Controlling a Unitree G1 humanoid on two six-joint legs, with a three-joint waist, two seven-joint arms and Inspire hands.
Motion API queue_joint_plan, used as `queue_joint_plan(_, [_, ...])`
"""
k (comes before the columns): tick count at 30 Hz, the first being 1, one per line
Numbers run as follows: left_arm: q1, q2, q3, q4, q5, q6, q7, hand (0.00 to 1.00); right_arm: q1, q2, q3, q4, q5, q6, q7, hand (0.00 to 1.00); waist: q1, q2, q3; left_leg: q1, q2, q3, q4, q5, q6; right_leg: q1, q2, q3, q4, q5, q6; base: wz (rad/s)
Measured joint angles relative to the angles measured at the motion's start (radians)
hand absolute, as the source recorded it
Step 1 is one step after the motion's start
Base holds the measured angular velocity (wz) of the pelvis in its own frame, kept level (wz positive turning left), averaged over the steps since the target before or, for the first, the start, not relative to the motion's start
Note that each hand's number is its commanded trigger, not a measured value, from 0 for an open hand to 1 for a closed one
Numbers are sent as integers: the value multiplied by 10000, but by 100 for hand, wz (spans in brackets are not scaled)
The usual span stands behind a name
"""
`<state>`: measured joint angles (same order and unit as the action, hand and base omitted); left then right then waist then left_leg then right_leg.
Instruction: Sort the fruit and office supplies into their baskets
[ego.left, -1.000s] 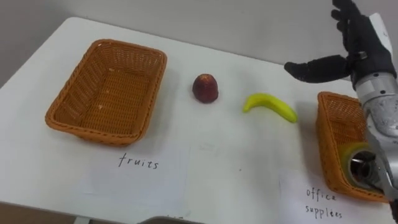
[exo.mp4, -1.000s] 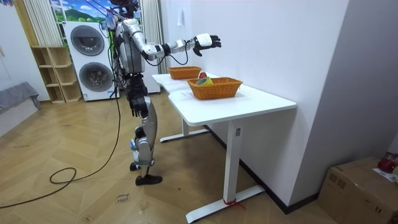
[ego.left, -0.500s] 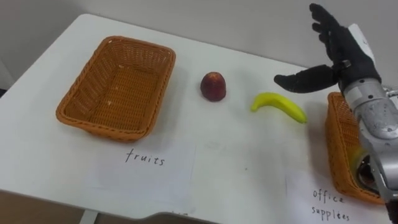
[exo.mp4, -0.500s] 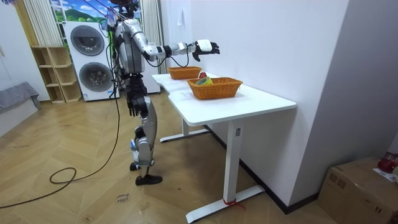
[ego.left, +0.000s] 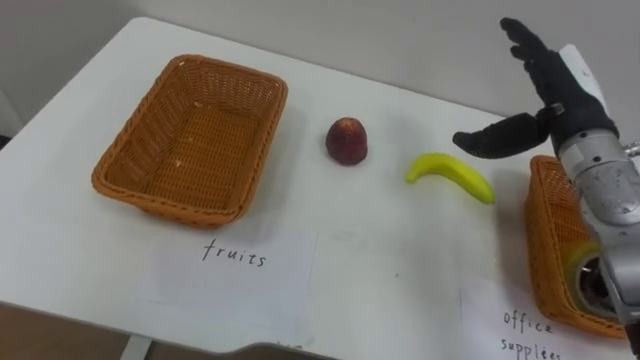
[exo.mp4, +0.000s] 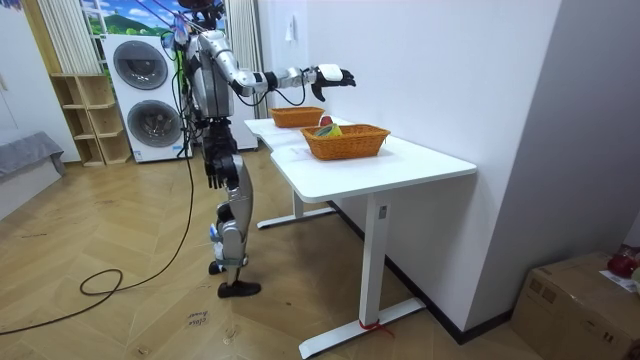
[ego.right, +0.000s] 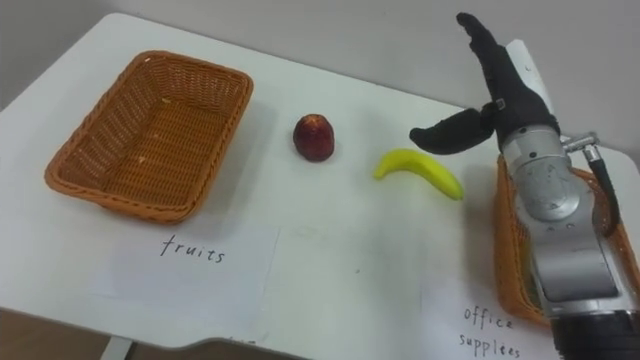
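Wicker fruit basket (ego.left: 190, 135) sits at 9 o'clock on the bench (ego.left: 380, 270). The apple (ego.left: 346, 140) and banana (ego.left: 450, 177) lie mid-bench, unsorted. Right hand (ego.left: 545, 95) hovers at 2 o'clock, fingers spread and empty, above the supplies basket (ego.left: 545, 240). Room view: the robot stands at the bench, left hand (exo.mp4: 213, 172) down by its hip.
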<state>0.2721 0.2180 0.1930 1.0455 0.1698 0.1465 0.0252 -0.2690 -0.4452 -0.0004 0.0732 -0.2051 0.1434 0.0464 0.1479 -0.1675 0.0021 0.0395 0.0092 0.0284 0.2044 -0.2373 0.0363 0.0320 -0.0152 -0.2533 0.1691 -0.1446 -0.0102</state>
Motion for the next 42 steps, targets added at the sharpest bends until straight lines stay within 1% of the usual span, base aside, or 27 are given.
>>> queue_joint_plan(3, [-105, 0, -7, 120, 4, 4, -6, 0, 0, 0, 150, 0, -368, 0, 12, 0, -9, -1, 0, -35, 1, -10, -1, 0, 0, -37, 1, -3, 1, 1, -2, 0])
queue_joint_plan(6, [-126, 3, -10, 143, -2, 7, -7, 0, 0, -3, 183, 1, -417, 1, 11, 0, -7, -20, -11, -114, -3, 23, 3, 1, 1, -122, -2, 13, 8, 2, -3, 0])
queue_joint_plan(11, [-158, 37, -240, 349, -34, -7, 121, 0, -65, -68, 640, 697, -848, -13, 11, 0, 13, -21, 18, -118, -8, -18, -8, 3, 3, -140, -6, 55, -2, 2, -2, 0])
queue_joint_plan(14, [-159, 46, -477, 340, -53, -24, 132, 0, -65, -70, 732, 834, -875, -13, 11, 0, 36, -7, 33, -116, -6, -25, -11, 3, 4, -150, -10, 64, -4, 1, -1, 0])
queue_joint_plan(21, [-202, 53, -615, 328, -31, -39, 131, 0, -73, -114, 984, 1128, -1192, -11, 10, 0, 63, 8, 43, -116, 4, -20, -7, 4, 2, -161, -6, 65, -5, 1, -2, 0])
queue_joint_plan(26, [-280, 57, -633, 326, -31, -41, 142, 0, -73, -114, 993, 1138, -1189, -11, 10, 0, 218, 1, 39, -110, 0, -16, -1, 4, 3, -138, -5, 78, 2, 1, -2, 0])
queue_joint_plan(28, [-280, 68, -775, 327, -25, -41, 148, 0, -73, -115, 1014, 1232, -1195, -20, 20, 0, 246, -3, 36, -107, -5, -16, 3, 4, 2, -133, -6, 76, 1, 1, -2, 0])
queue_joint_plan(31, [-271, 65, -791, 359, -19, -36, 141, 0, -73, -114, 1092, 1404, -1270, -19, 202, 0, 296, -12, 38, -103, -6, -16, 5, 5, 3, -130, -5, 85, 2, 1, -2, 0])
queue_joint_plan(33, [-271, 65, -789, 360, -19, -37, 141, 0, -73, -115, 1177, 1504, -1414, -18, 246, 0, 388, -22, 45, -104, -7, -12, 5, 6, 3, -133, -5, 78, 4, 1, -2, -2])
queue_joint_plan(37, [-329, 63, -787, 344, -20, -36, 134, 0, -73, -132, 1410, 1515, -1591, -16, 453, 0, 491, -30, 102, -117, 1, 0, 4, 5, 3, -149, 3, 77, 1, 2, -3, 0])
queue_joint_plan(42, [-407, 64, -789, 342, -34, -36, 129, 0, -73, -132, 1427, 1513, -1613, -16, 654, 0, 546, -43, 98, -127, -1, -44, -9, 5, 2, -145, 5, 68, 0, 2, -3, 1])
